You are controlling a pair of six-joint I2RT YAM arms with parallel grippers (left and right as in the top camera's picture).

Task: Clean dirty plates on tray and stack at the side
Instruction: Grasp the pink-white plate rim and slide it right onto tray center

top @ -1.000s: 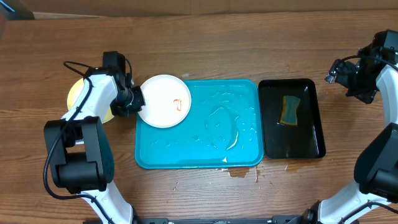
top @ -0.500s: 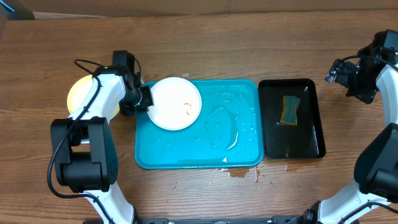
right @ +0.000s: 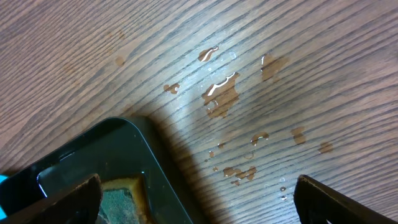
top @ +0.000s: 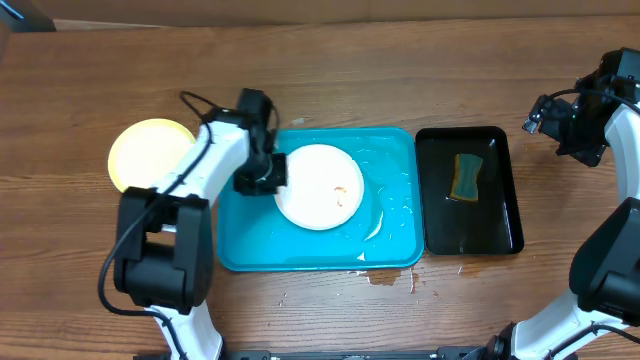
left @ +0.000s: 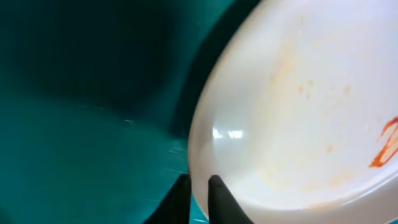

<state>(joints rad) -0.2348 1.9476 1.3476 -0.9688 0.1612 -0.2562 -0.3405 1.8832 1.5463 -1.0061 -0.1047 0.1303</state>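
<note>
My left gripper [top: 268, 171] is shut on the left rim of a white plate [top: 320, 187] with a small reddish-orange smear, holding it over the turquoise tray [top: 300, 250]. In the left wrist view the fingers [left: 199, 194] pinch the plate's edge [left: 298, 118] above the tray [left: 81, 112]. A pale yellow-green plate [top: 150, 152] lies on the bare wood to the left of the tray. My right gripper [top: 578, 130] is open and empty at the far right, above the tabletop; its fingers spread wide in the right wrist view [right: 199, 199]. A third plate is out of view.
A narrow black tray [top: 500, 225] with a sponge [top: 466, 176] stands right of the turquoise tray; the tray [right: 93, 155] and sponge [right: 121, 202] show in the right wrist view. Water drops [right: 221, 93] lie on the wood. A small puddle [top: 390, 277] sits at the tray's front edge.
My left gripper has carried the white plate to the right, from the tray's left rim to over its middle. The yellow-green plate is now uncovered. The right arm has not moved.
</note>
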